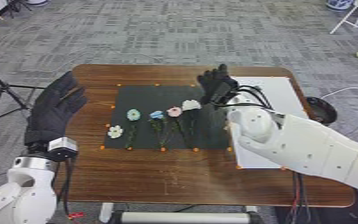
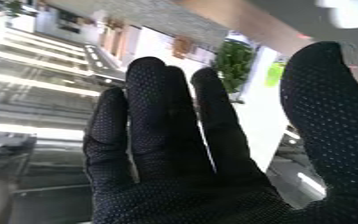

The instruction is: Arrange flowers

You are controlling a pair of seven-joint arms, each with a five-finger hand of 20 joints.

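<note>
In the head view, my left hand [image 1: 53, 111] is open at the table's left edge, left of the flowers. My right hand [image 1: 216, 86] is open over the dark mat's right edge, near the white flower [image 1: 190, 105]. Beside that flower lie a pink flower [image 1: 175, 112], a blue flower [image 1: 156, 115], a light teal flower [image 1: 134, 115] and another white flower [image 1: 115, 131], their stems on the mat. In the right wrist view, my right hand [image 2: 184, 195] has straight fingers and its thumb apart, with nothing held.
The dark mat [image 1: 149, 95] lies on the brown table [image 1: 158, 185], with orange marks around it. A white board [image 1: 278, 90] lies on the right, partly under my right arm. A black round object [image 1: 322, 111] is beside the table's right edge, and a tripod [image 1: 5, 85] stands at the left.
</note>
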